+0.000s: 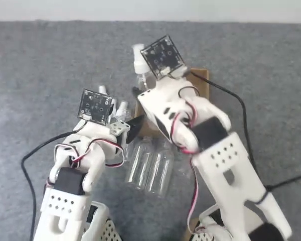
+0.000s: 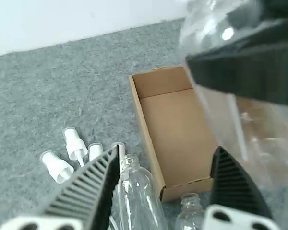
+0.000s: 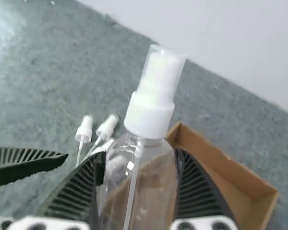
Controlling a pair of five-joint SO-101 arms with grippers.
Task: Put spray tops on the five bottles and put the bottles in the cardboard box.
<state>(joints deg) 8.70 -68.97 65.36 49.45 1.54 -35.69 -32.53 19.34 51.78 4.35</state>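
The capped plastic bottle [image 3: 140, 165], likely light, slick and crushable, sits clamped mid-body in the right gripper [image 3: 137, 188]; the left gripper [image 2: 165, 160] is spread, empty.

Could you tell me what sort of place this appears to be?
Likely a robotics test bench: a grey felt-covered table, a bare white wall behind, and clear bottles beside a cardboard box.

Spray-topped bottle [image 3: 143, 143] in right gripper [image 3: 139, 165]
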